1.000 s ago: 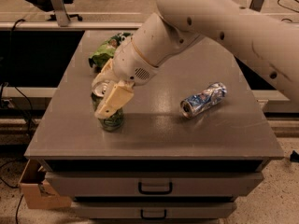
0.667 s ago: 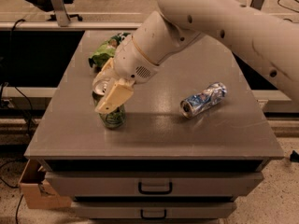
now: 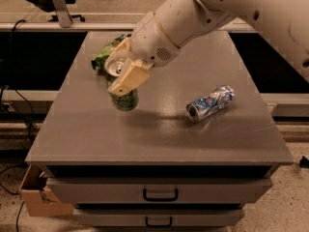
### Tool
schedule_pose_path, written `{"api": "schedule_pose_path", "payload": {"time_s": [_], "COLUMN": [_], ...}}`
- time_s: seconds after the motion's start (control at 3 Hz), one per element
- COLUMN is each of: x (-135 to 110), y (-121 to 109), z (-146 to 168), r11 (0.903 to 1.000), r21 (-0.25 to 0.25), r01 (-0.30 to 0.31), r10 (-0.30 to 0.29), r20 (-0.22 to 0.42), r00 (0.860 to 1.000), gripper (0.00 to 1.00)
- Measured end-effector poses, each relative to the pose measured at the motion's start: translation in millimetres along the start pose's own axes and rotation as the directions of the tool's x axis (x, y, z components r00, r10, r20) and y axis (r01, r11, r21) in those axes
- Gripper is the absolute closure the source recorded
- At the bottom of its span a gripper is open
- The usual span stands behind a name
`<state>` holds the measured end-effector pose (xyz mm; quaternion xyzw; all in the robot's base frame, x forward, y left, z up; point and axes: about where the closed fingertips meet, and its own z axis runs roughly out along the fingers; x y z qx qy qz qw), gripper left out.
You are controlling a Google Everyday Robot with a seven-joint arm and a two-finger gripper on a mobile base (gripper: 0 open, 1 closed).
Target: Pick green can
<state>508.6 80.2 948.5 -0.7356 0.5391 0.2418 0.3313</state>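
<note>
the gripper (image 3: 123,81), fingers clamped on the green can (image 3: 125,100), had lifted it off the table (image 3: 159,139) since a moment before. it hung tilted just above, so the pick looked nearly done.

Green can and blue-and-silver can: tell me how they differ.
Colour: the green can is green with pale markings; the blue-and-silver can is blue and silver. Pose: the green can is held roughly upright in the claw; the blue-and-silver can lies on its side on the table, untouched. Both are small drink cans.
</note>
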Motion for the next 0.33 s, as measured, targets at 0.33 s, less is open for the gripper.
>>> {"api": "schedule_pose_path", "payload": {"time_s": [0.33], "x": [-6.3], "y": [-8.1], "z": [-13.3], "r11": [0.9995], "r21": [0.018], "r01": [0.027], "r10": [-0.027], "r20": [0.011], "r00": [1.0], "gripper": [1.0]}}
